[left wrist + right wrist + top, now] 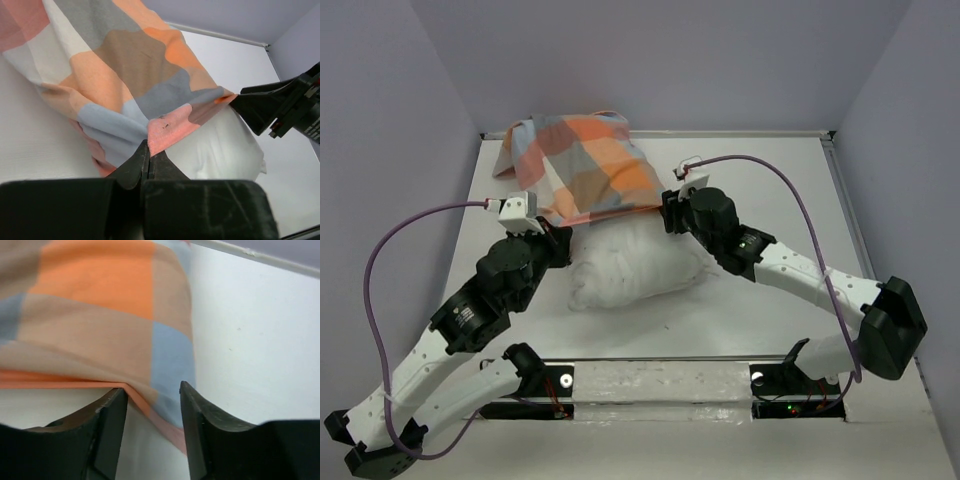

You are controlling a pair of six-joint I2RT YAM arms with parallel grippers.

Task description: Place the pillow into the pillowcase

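Half the pillow [630,270] sticks out of the pillowcase [585,165] toward the near edge of the table [770,180] | left gripper [149,150] pinches the hem [172,131] tight | right gripper [152,395] straddles it, jaws spread | pull now and your right side probably slips, case bunches lopsided

The pillow [635,265], its far part inside the pillowcase [585,165], fills the middle of the table [780,190]. The left gripper [560,232] and right gripper [668,210] flank the case's mouth and block both sides there. Bare table lies open right of the bundle and in the near strip before the arm bases, while the walls [380,150] close the far and side edges.
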